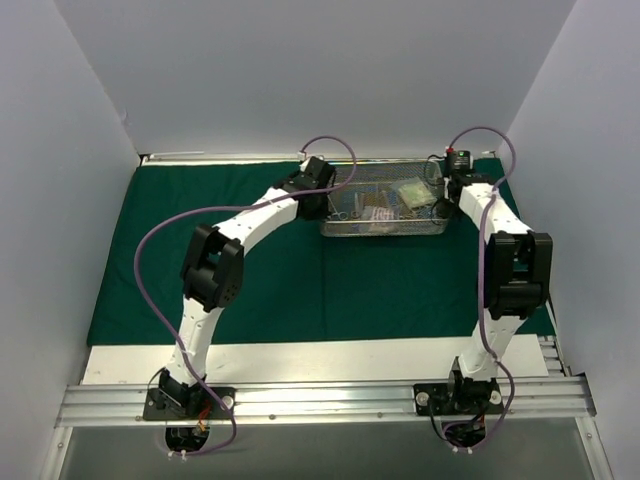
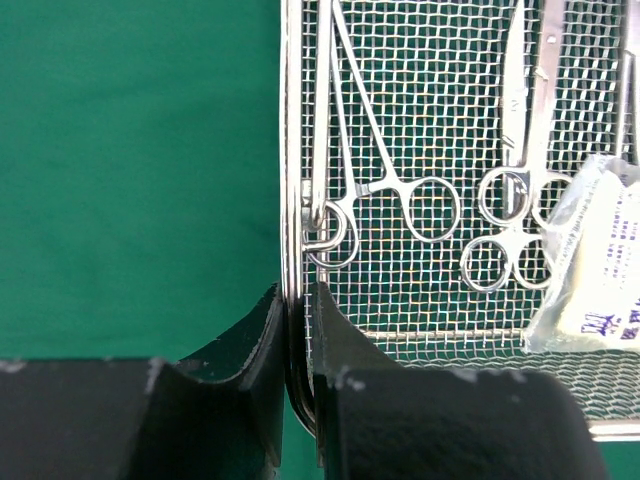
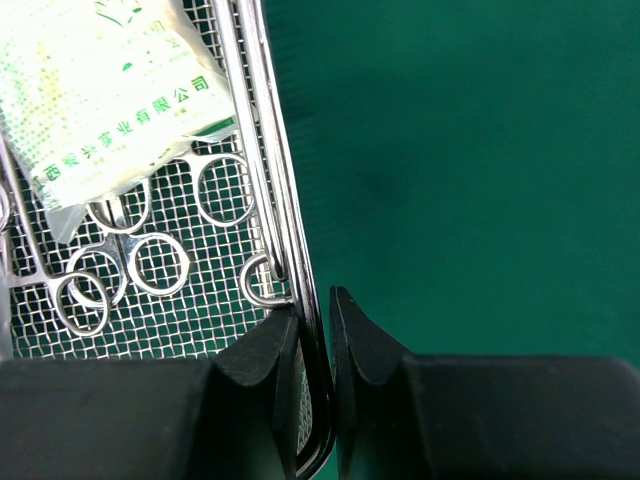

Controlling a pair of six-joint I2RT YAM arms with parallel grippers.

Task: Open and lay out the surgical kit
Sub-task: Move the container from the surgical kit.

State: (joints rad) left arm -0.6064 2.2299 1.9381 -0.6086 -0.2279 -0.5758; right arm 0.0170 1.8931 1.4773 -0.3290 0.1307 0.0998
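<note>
Cloth [image 1: 270,290] of dark green between white walls [image 1: 320,70], left gripper [image 2: 297,305] and right gripper [image 3: 315,310] tight on tray [image 2: 292,150] rim.

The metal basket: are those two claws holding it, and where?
Yes. The left gripper pinches the wire-mesh tray by its left end rim; the right gripper by its right end rim.

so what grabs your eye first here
The silver wire tray sits at the far side of the green cloth, holding steel scissor-handled tools and clear packets. The left gripper and the right gripper each pinch one end of its rim.
</note>
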